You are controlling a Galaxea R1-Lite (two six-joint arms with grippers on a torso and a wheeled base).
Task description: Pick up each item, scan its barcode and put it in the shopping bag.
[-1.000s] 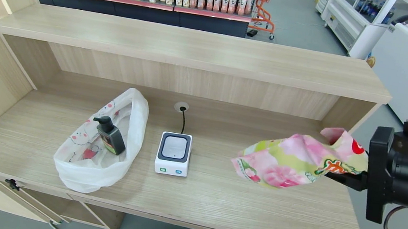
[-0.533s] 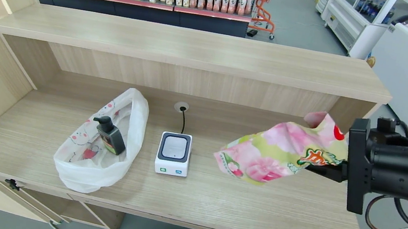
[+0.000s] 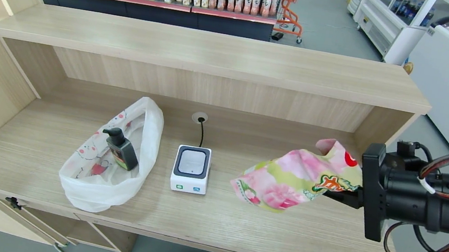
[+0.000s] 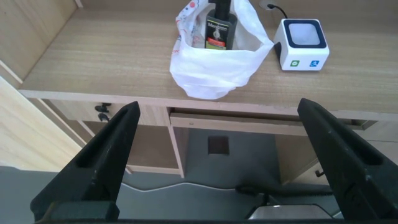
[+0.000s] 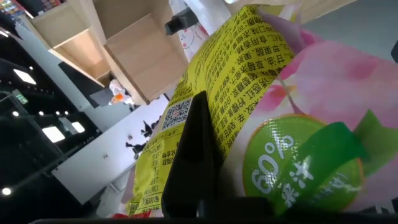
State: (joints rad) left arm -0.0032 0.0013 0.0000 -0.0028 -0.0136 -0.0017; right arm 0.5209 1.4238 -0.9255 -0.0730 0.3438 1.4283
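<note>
The right gripper [image 3: 339, 193] has its fingers clamped on the flowered pouch [image 3: 288, 180], centre-right of the scanner [image 3: 190, 169]; the left gripper [image 4: 221, 124] has its fingers apart.

My head camera looks forward and down over the counter [image 3: 257, 230] from some way back. My left wrist camera hangs off the front edge, facing in, sharing the bag [image 3: 106, 190] and scanner [image 3: 190, 169] with it. My right wrist camera sits close against the pouch [image 5: 261, 68].
</note>
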